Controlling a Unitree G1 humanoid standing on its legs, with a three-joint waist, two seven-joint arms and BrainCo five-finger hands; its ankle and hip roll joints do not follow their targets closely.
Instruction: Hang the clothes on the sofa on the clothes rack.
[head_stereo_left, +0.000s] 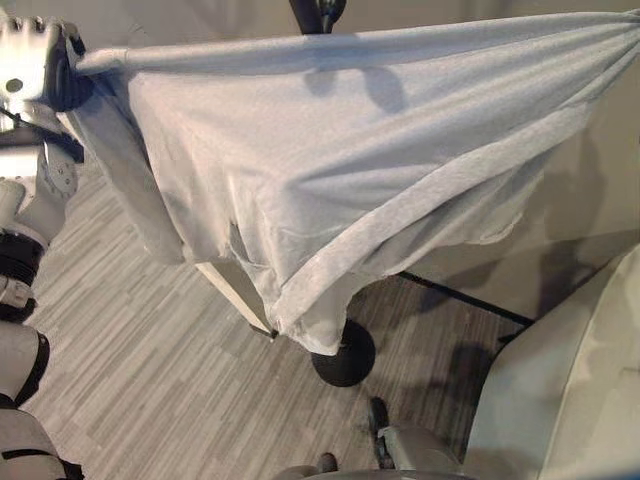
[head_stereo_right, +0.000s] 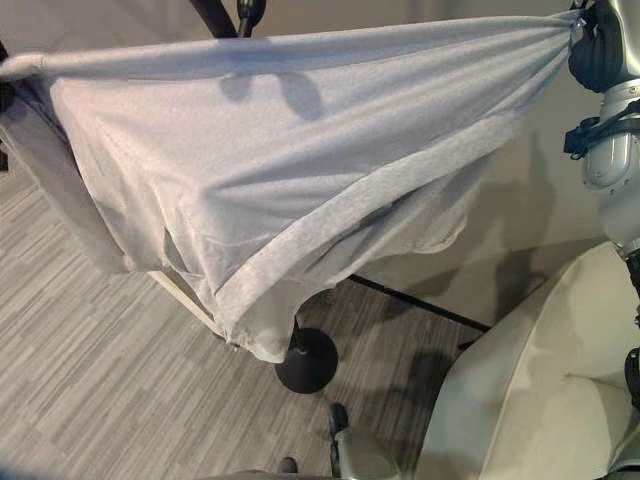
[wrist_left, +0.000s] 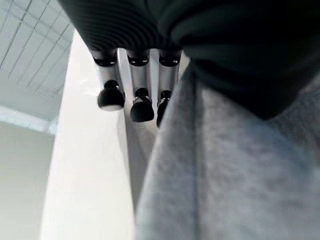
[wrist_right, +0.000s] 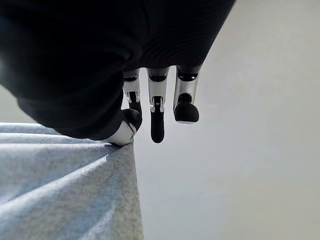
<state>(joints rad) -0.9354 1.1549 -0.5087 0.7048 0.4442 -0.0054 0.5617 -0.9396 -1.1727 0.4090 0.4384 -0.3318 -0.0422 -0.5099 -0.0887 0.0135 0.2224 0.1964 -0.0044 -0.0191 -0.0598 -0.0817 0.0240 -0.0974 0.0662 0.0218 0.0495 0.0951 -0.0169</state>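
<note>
Grey plank floor (head_stereo_left: 130, 380) below, sofa (head_stereo_right: 540, 390) at lower right. Stretched across the upper frame between 2 hands: grey garment (head_stereo_left: 330, 170), long axis horizontal, rack pole (head_stereo_right: 215, 15) just behind its top edge. Left hand (head_stereo_left: 60, 70) and right hand (head_stereo_right: 598, 50) each pinching a corner.

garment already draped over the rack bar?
No, the grey garment hangs stretched in the air between the left hand and the right hand, in front of the rack's pole.
</note>
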